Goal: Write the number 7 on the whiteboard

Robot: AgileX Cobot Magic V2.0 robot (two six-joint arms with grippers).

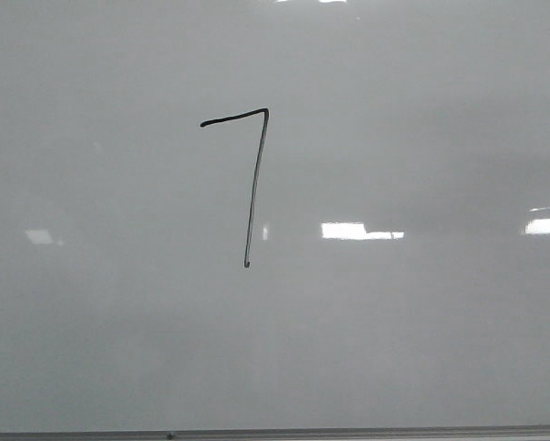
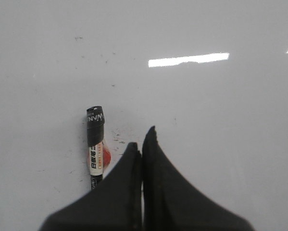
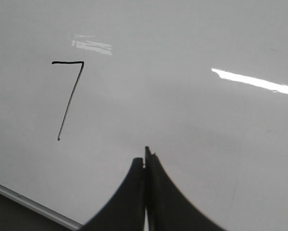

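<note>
The number 7 (image 1: 253, 175) is drawn in thin black line on the whiteboard (image 1: 421, 331), left of centre in the front view. It also shows in the right wrist view (image 3: 69, 98), well apart from my right gripper (image 3: 145, 155), which is shut and empty above the whiteboard (image 3: 206, 125). My left gripper (image 2: 141, 137) is shut and empty above the whiteboard (image 2: 220, 125). A black marker (image 2: 95, 144) with a white label lies on the board just beside the left fingers, partly hidden behind them. Neither gripper shows in the front view.
The board's grey metal frame edge runs along the bottom of the front view (image 1: 348, 432) and across a corner of the right wrist view (image 3: 33, 204). Bright light reflections (image 1: 357, 231) lie on the glossy surface. Small dark specks (image 2: 117, 137) dot the board near the marker.
</note>
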